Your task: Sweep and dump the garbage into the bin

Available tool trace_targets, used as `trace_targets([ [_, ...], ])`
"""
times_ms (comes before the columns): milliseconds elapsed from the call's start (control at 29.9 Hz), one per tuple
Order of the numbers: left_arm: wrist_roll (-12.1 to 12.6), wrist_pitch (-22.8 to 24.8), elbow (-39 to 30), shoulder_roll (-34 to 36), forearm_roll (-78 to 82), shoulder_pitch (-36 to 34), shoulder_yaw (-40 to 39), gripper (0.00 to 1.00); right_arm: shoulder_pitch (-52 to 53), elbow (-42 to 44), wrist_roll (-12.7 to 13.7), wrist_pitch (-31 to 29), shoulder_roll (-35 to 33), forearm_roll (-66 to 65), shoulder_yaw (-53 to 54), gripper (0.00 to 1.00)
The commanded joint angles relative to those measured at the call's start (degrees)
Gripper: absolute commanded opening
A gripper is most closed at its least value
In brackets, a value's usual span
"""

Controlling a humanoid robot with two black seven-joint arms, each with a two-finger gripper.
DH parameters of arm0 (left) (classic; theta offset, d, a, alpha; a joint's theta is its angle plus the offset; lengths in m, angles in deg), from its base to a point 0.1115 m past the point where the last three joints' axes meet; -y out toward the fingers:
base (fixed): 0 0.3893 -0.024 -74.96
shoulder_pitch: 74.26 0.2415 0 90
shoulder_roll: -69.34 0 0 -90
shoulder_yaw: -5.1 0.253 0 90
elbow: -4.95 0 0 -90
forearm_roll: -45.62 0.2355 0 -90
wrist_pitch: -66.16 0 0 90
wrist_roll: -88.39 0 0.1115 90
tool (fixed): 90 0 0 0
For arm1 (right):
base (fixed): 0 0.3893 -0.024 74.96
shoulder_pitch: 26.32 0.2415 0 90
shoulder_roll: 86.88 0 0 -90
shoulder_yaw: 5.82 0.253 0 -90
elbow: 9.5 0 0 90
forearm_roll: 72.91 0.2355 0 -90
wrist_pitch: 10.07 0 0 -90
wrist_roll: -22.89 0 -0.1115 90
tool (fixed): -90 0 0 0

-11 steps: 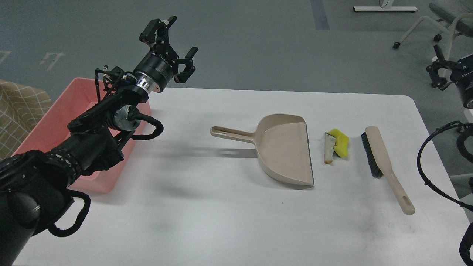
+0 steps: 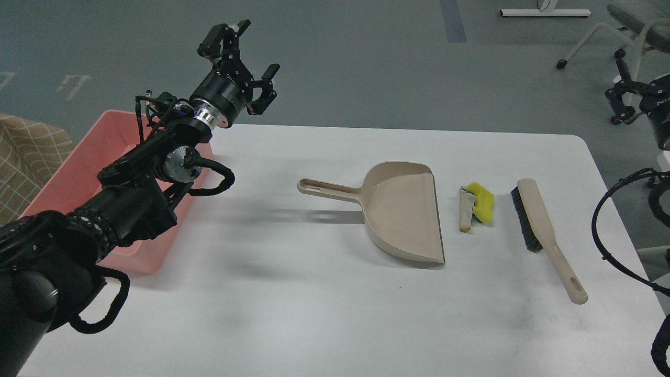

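Note:
The garbage lies on the white table: a bright yellow crumpled scrap [image 2: 482, 201] and a whitish wedge scrap [image 2: 465, 209] with a brown edge, touching each other. They lie between the beige dustpan [image 2: 403, 219] and the beige brush [image 2: 544, 233]. The pink bin [image 2: 89, 173] sits at the table's left edge, partly hidden by my left arm. My left gripper [image 2: 242, 65] is open and empty, raised above the table's far left, far from the dustpan's handle [image 2: 327, 189]. My right gripper [image 2: 625, 99] is at the right edge beyond the table, small and dark.
A checked beige cushion [image 2: 26, 157] is left of the bin. Chair and desk legs [image 2: 591, 36] stand on the grey floor beyond the table. Black cables [image 2: 607, 230] of my right arm hang at the table's right edge.

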Motion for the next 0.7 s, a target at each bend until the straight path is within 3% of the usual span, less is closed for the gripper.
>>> trace_targets([
  [0,-0.46,0.67,0.62,0.06,-0.18,-0.02,-0.3,0.98,0.01,0.18,-0.03,0.0,0.0,-0.01,-0.09,1.0],
  [167,-0.38,2.57,0.26,0.32,-0.01,-0.11,-1.27,0.98,0.45,0.18,0.05,0.0,0.18,-0.01,-0.18,1.0],
  [669,-1.17,2.57,-0.09,0.94,-0.1,0.68,-4.52,0.98,0.89,0.09,0.05,0.0,-0.17,-0.1,-0.18,1.0],
])
